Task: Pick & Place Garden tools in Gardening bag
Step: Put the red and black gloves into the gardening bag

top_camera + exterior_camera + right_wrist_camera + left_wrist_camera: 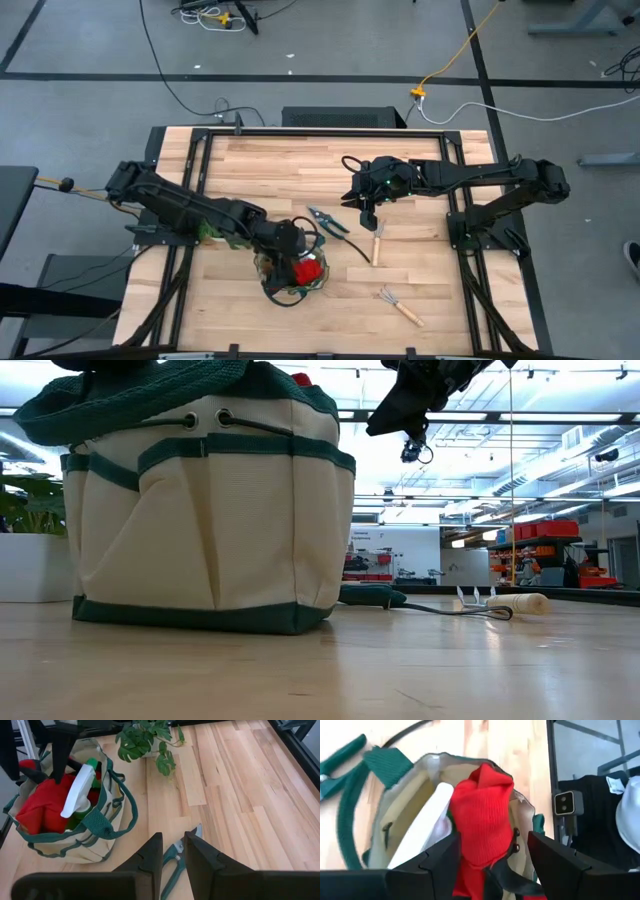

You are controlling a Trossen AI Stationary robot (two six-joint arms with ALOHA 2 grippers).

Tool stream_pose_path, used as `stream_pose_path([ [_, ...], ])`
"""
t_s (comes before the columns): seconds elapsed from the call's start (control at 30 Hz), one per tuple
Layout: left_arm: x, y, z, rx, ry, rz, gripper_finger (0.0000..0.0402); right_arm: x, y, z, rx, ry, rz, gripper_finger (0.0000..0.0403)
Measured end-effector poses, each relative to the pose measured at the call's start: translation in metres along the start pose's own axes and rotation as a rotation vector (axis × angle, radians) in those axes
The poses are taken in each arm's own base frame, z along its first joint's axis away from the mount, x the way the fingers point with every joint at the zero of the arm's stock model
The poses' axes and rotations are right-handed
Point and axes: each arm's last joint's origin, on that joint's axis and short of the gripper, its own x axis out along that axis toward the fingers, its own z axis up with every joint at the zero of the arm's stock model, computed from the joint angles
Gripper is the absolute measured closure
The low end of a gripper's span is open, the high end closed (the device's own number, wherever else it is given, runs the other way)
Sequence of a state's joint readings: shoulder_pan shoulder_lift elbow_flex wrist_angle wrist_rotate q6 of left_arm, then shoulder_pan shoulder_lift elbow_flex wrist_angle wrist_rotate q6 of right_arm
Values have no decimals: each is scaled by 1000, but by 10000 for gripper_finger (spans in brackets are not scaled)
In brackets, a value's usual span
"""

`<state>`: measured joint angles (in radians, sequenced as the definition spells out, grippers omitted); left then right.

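my left tool (490, 855) over gardening bag (290, 268), jaws apart around red gloves (482, 820) | my right tool (172, 852) nearly together, empty, hovering above pruning shears (326, 220) on surface, which lie just left-near of it, long axis left-far to right-near | left arm nearer

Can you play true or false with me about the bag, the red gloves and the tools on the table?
1. The red gloves are in the gardening bag. True.
2. The spray bottle is lying on the table. False: it is in the bag beside the gloves.
3. Both hand rakes are already in the bag. False: one rake and another rake lie on the wood.
4. The pruning shears lie on the table outside the bag. True.
5. The right gripper is holding a rake. False: it hangs above the shears with nothing between its fingers.
6. The left gripper is over the open bag. True.
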<state>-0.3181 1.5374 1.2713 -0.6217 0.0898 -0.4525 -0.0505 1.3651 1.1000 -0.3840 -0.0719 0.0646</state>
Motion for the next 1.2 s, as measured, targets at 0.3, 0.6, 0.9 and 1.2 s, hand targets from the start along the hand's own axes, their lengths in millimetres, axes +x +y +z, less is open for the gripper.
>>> stream_pose_path([
  [0.3, 5, -11, -3, 32, -23, -2, 165, 0, 0, 0, 1, -1, 0, 321],
  [0.6, 28, -14, -7, 51, 19, 29, 216, 0, 0, 0, 4, -1, 0, 321],
  [0.9, 51, -5, -9, 33, 64, 77, 281, 0, 0, 0, 5, 0, 0, 321],
  [1.2, 63, -2, -12, 28, 98, 95, 316, 0, 0, 0, 5, 0, 0, 321],
])
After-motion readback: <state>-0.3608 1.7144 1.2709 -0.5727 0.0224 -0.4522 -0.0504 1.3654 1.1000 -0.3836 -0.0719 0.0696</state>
